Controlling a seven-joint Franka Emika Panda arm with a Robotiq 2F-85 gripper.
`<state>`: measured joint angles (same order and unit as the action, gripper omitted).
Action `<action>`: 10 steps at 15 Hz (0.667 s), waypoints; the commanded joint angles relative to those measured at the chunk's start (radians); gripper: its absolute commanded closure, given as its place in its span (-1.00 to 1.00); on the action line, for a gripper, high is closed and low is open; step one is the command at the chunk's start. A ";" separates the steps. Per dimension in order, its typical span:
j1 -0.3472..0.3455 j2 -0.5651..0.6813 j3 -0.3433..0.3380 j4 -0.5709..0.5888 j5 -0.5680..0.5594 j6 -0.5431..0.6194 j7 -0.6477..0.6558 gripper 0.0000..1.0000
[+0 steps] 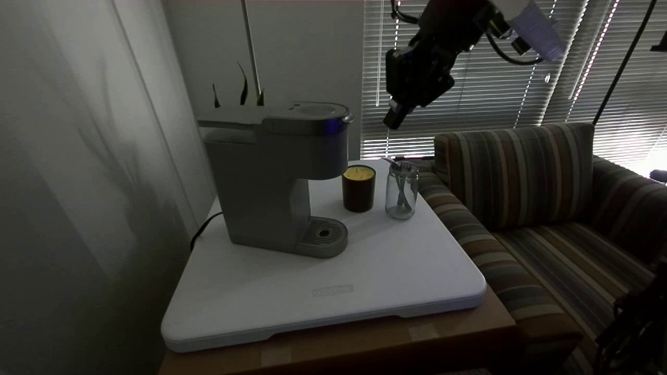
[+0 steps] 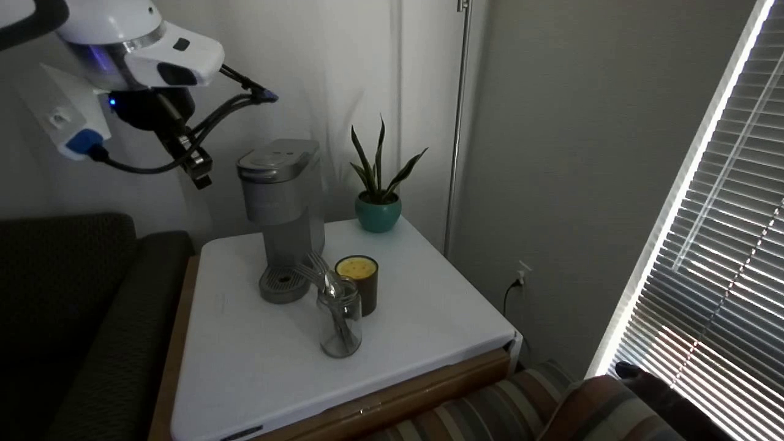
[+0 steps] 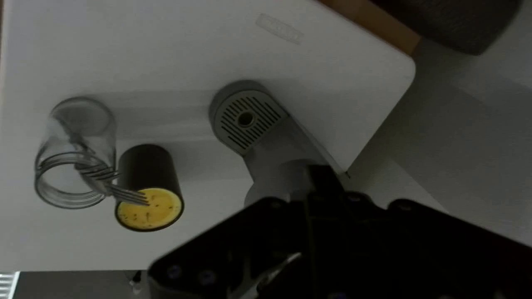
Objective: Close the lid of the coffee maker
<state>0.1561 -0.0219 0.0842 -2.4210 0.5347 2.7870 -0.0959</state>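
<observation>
There's the lid, upper middle of the frame in an exterior view, lying flat atop the coffee maker on the bench. Looks closed to me, so the job seems done! My pincer, together and empty, hangs well apart; no pressing left, I judge.

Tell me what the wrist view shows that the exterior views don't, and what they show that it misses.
Only the wrist view shows the gripper up close, hiding part of the coffee maker, and fork tines against the yellow contents of the dark cup.

Only the exterior views show the top of the lid, the metal pole, the striped cushion and, in an exterior view, the green plant pot.

All share the drip base, the glass jar, the white table and window blinds, just a corner of these in the wrist view.
</observation>
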 commanded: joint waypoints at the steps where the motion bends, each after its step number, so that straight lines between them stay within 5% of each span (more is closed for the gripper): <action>1: -0.054 -0.109 -0.013 0.044 -0.281 -0.184 0.160 1.00; 4: -0.062 -0.173 0.005 0.186 -0.426 -0.399 0.266 1.00; 10: -0.054 -0.180 0.014 0.417 -0.425 -0.643 0.262 0.99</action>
<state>0.1120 -0.2389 0.0914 -2.0876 0.1188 2.2165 0.1677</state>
